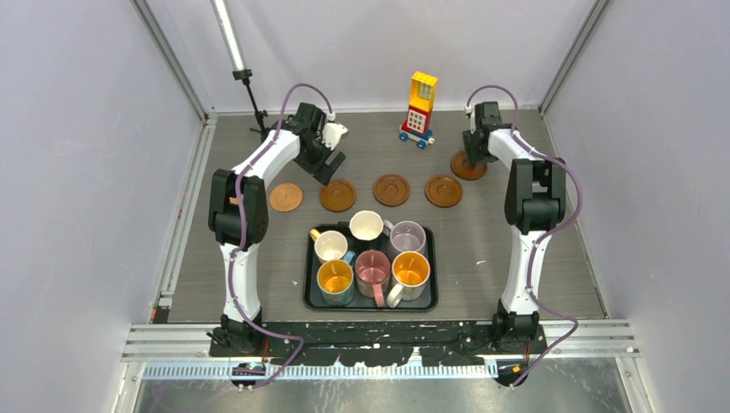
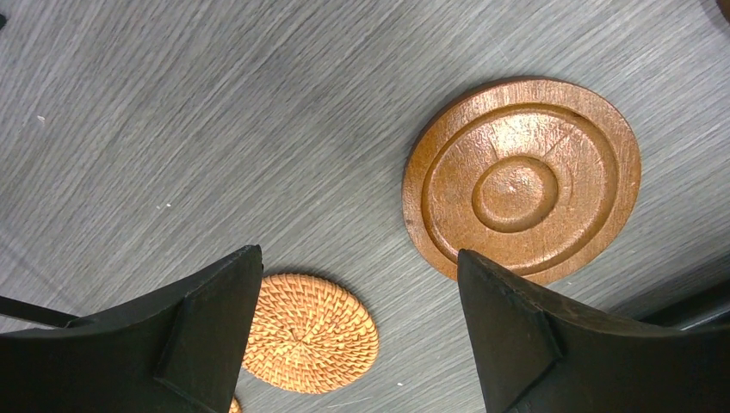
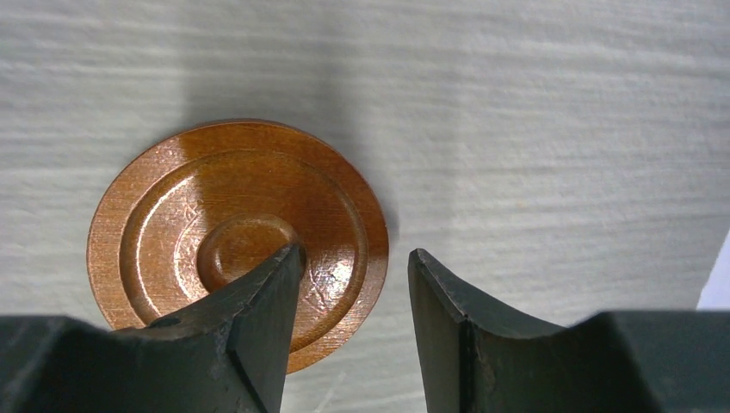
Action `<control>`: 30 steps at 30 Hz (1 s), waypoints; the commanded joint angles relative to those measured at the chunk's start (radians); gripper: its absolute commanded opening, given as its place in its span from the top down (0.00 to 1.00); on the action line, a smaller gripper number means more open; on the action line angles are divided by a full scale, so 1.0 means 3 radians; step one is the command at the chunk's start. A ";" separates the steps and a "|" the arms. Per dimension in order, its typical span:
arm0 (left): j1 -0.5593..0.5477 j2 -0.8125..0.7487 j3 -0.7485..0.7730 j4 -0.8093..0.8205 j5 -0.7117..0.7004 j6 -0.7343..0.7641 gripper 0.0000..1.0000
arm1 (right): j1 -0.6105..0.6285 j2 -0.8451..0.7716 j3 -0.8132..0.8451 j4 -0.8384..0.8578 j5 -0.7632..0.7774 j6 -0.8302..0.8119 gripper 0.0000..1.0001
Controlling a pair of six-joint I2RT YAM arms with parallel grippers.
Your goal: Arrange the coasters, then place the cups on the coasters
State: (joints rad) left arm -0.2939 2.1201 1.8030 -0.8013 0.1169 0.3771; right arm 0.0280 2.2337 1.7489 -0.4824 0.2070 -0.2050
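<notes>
Left gripper (image 2: 357,256): jaws wide apart, empty, by grooved coaster (image 2: 522,179), woven coaster (image 2: 310,331) beside
Right gripper (image 3: 355,251): jaws apart astride end coaster (image 3: 237,232) rim
Cups (image 1: 372,267): six in black tray (image 1: 308,292)
Nearby: toy block tower (image 1: 419,107), near end coaster

Five coasters (image 1: 392,190) lie in a row across the middle of the table (image 1: 534,258), and a sixth coaster (image 1: 462,170) sits beyond the row's right end, under the right gripper (image 1: 471,157). The left gripper (image 1: 330,175) hangs at the third coaster from the left. Six cups (image 1: 373,268) stand in a black tray (image 1: 370,303) toward the near edge.
</notes>
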 commanded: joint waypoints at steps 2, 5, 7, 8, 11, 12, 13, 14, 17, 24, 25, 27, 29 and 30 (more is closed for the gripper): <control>0.0013 -0.0143 -0.0032 0.0027 0.0087 0.0057 0.15 | -0.0216 -0.0345 -0.0421 -0.0257 0.0059 -0.0110 0.46; 0.0013 -0.0155 -0.0043 0.0028 0.0107 0.0062 0.15 | -0.0282 -0.0509 -0.0665 -0.0260 0.0058 -0.0175 0.46; 0.0013 -0.0161 -0.0052 0.0018 0.0123 0.0071 0.14 | -0.0330 -0.0603 -0.0831 -0.0245 0.0076 -0.0218 0.46; 0.0013 -0.0169 -0.0057 0.0010 0.0126 0.0074 0.14 | -0.0352 -0.0639 -0.0889 -0.0232 0.0080 -0.0231 0.46; 0.0013 -0.0204 -0.0097 0.0002 0.0134 0.0087 0.14 | -0.0439 -0.0719 -0.0983 -0.0225 0.0092 -0.0234 0.46; 0.0013 -0.0220 -0.0121 0.0002 0.0142 0.0095 0.14 | -0.0464 -0.0733 -0.1001 -0.0221 0.0097 -0.0236 0.46; 0.0013 -0.0241 -0.0143 0.0002 0.0159 0.0100 0.14 | -0.0486 -0.0749 -0.1018 -0.0222 0.0092 -0.0234 0.46; 0.0013 -0.0259 -0.0167 -0.0001 0.0174 0.0102 0.14 | -0.0507 -0.0764 -0.1033 -0.0230 0.0085 -0.0238 0.46; 0.0013 -0.0317 -0.0222 -0.0003 0.0214 0.0117 0.14 | -0.0528 -0.0800 -0.1053 -0.0228 0.0067 -0.0247 0.46; 0.0043 -0.0451 -0.0187 -0.0150 0.0370 0.0126 0.08 | -0.0523 -0.0900 -0.0837 -0.0289 -0.0203 -0.0244 0.42; 0.0074 -0.0495 -0.0171 -0.0202 0.0462 0.0149 0.06 | -0.0523 -0.0928 -0.0777 -0.0296 -0.0239 -0.0250 0.39; 0.0149 -0.0588 -0.0145 -0.0298 0.0647 0.0218 0.01 | -0.0523 -0.0978 -0.0623 -0.0371 -0.0360 -0.0274 0.33; 0.0239 -0.0679 -0.0104 -0.0485 0.0935 0.0382 0.00 | -0.0520 -0.1044 -0.0509 -0.0429 -0.0510 -0.0275 0.28; 0.0277 -0.0719 -0.0080 -0.0597 0.1037 0.0518 0.00 | -0.0523 -0.1085 -0.0472 -0.0463 -0.0596 -0.0274 0.25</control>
State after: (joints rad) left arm -0.2642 2.0109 1.7283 -0.8631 0.2657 0.4282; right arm -0.1265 2.0220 1.5105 -0.5896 0.1318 -0.2733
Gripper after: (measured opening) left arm 0.994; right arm 0.707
